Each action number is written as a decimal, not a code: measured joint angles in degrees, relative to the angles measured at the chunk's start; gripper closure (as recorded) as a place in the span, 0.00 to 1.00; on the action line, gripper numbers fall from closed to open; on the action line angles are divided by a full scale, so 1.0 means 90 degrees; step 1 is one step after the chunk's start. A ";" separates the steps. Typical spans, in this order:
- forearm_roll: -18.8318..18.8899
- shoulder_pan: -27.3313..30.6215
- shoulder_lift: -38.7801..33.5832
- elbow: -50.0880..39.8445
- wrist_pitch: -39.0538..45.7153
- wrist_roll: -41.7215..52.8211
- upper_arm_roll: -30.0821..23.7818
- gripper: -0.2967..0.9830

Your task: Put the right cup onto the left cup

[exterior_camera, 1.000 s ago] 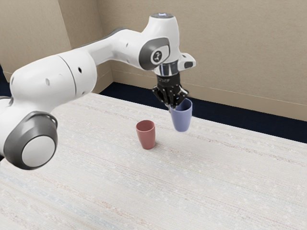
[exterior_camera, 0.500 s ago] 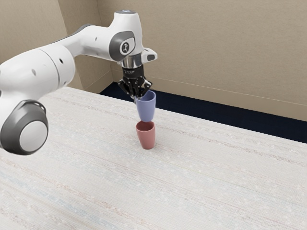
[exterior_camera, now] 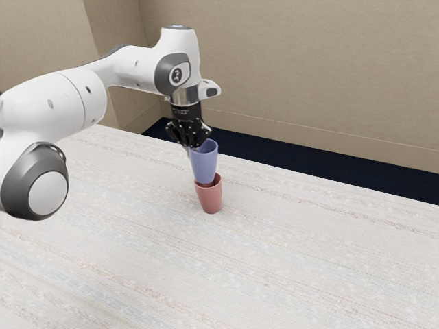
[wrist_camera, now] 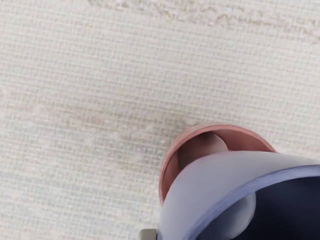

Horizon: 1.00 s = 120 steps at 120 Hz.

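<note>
Exterior view: the gripper (exterior_camera: 191,150) is grasping the blue cup (exterior_camera: 204,164) by one side of its wall, and the cup's base is overlapping the mouth of the red cup (exterior_camera: 210,198), which is standing upright on the table (exterior_camera: 288,253).

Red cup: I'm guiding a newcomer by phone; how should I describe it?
Start at the pale table, then follow the white arm to its jaws. Below them, the red cup stands upright on the table, whereas its neighbour, the blue cup, is held up over its mouth.
</note>
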 joint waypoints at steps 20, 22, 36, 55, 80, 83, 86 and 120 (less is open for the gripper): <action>-0.0003 -0.0015 0.0036 0.0008 0.0020 0.0041 -0.0017 0.84; -0.0003 -0.0014 0.0045 0.0003 0.0022 0.0044 -0.0017 0.84; -0.0008 -0.0013 0.0136 -0.0007 0.0045 0.0062 -0.0017 0.84; -0.0046 -0.0016 0.0201 -0.0089 0.0121 0.0073 -0.0024 0.67; -0.0058 -0.0027 0.0058 -0.0075 0.0114 0.0089 -0.0014 0.40; -0.0055 -0.0028 0.0025 -0.0065 0.0090 0.0092 -0.0008 0.38; -0.0051 -0.0030 -0.0051 -0.0060 0.0061 0.0095 -0.0006 0.36; 0.0020 -0.0457 -0.2478 -0.1608 -0.0530 0.0066 0.0032 0.27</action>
